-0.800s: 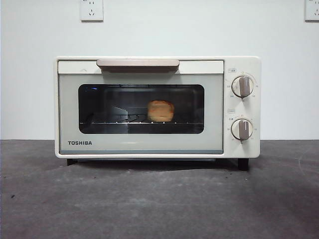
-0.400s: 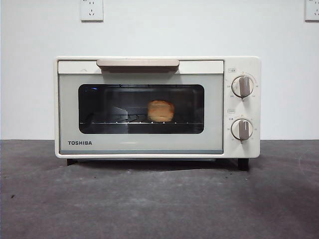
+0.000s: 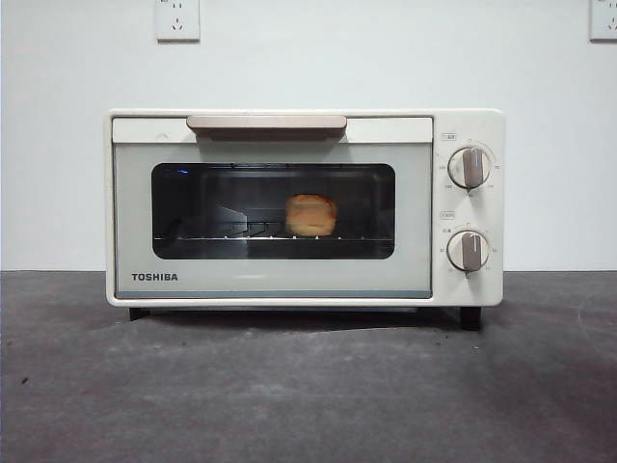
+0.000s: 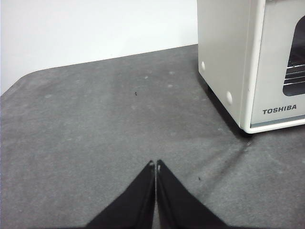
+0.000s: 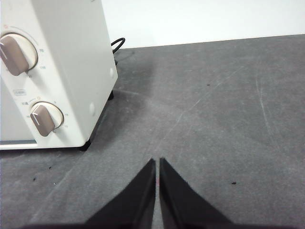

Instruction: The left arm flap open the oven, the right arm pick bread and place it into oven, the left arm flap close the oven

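bread [image 3: 310,215] in shut oven [image 3: 304,207]

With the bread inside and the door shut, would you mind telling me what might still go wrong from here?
Little seems left to fail. The oven door looks closed, but a latch gap cannot be judged from these views. The bread sits on the wire rack, so a knock to the oven might roll it. The left gripper and right gripper, both shut, rest low over the table beside the oven, so a careless sweep could bump its sides.
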Controlling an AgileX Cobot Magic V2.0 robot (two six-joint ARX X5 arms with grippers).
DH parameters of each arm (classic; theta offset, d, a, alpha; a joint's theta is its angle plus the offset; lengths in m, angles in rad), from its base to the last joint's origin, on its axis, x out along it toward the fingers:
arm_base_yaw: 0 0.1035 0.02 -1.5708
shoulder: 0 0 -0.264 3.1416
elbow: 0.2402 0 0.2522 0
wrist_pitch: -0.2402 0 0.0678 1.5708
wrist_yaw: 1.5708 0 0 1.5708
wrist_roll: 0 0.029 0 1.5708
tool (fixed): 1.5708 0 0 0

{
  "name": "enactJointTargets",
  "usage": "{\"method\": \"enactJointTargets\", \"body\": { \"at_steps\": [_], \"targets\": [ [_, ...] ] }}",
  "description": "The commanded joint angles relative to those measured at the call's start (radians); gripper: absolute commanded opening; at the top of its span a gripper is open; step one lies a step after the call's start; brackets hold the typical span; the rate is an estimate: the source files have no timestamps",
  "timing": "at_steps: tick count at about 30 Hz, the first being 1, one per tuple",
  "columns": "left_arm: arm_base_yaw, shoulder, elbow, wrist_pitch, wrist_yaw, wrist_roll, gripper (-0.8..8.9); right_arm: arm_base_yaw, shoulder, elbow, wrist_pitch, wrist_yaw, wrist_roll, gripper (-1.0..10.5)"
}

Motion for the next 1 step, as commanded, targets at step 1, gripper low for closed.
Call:
{"method": "enactJointTargets", "body": {
  "at_steps": [1],
  "targets": [
    [0.002, -0.001, -0.021, -0.006, -0.003, -0.006, 0.12, 0.003, -0.003, -0.006, 0.009, -0.001, 0.014, 0.1]
  ]
}}
